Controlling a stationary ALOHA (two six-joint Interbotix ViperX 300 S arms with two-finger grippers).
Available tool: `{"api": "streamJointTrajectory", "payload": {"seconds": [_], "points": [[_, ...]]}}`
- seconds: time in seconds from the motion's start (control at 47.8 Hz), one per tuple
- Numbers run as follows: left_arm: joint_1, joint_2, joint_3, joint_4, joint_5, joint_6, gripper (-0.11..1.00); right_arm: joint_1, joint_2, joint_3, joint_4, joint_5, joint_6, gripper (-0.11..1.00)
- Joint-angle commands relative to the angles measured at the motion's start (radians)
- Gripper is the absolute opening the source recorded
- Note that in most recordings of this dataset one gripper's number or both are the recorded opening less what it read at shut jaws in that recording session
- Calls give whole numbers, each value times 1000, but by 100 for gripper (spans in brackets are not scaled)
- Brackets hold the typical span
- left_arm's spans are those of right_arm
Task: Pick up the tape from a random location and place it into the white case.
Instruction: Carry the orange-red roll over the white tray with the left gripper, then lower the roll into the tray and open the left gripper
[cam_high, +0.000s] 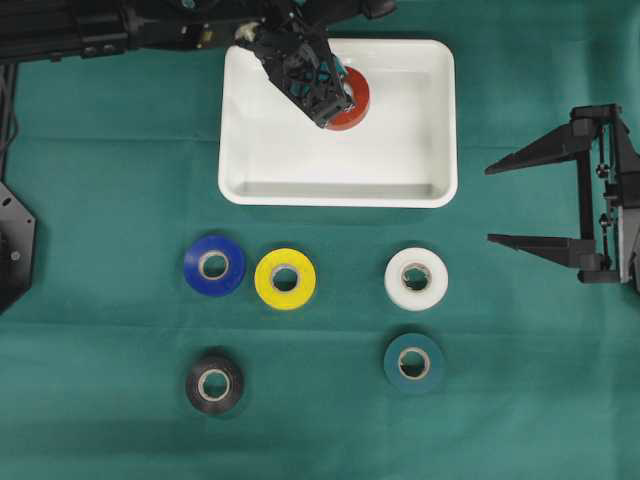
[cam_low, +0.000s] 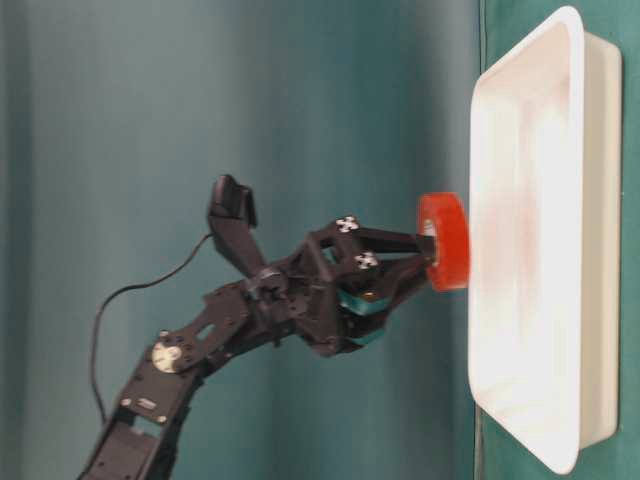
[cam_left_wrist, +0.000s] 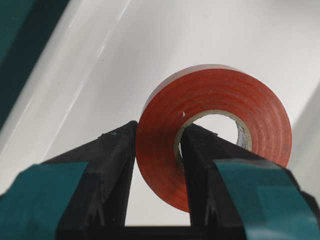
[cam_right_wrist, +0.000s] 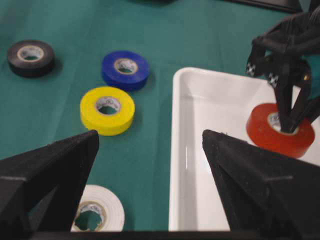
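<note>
Red tape roll (cam_high: 352, 100) is now over the white case (cam_high: 250, 160), clamped in the left gripper (cam_high: 330, 105): one finger goes through the cardboard core and the other presses the outer side, so the jaws are clenched on the wall of the roll. In the overhead view the roll sits toward 12 o'clock of the case, a little to the right of its middle. From the table-level view the roll looks slightly apart from the case floor, tilted, not yet lying flat; how close exactly I cannot tell. So I judge the step in hand is the placing, near its end. The next move calls for lowering a little more until the roll rests on the floor, then opening the fingers and lifting straight up, so that the inner finger does not drag the roll out by its core. The right gripper (cam_high: 535, 200) waits at 3 o'clock of the case with jaws spread wide and holding nothing. On the green cloth (cam_high: 100, 200), at 6 o'clock from the case, lie the blue tape roll (cam_high: 214, 265), yellow tape roll (cam_high: 285, 278), white tape roll (cam_high: 416, 278), black tape roll (cam_high: 214, 383) and dark teal tape roll (cam_high: 414, 362).
</note>
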Motion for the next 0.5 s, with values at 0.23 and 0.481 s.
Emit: {"api": "streamJointTrajectory", "payload": {"seconds": [0.23,0.481], "points": [[0,41,12,-2,-66,0,22,-5,11,-23,0,-15,0,92],[2,75,25,-2,-100,3,22,-5,12,-23,0,-15,0,92]]}}
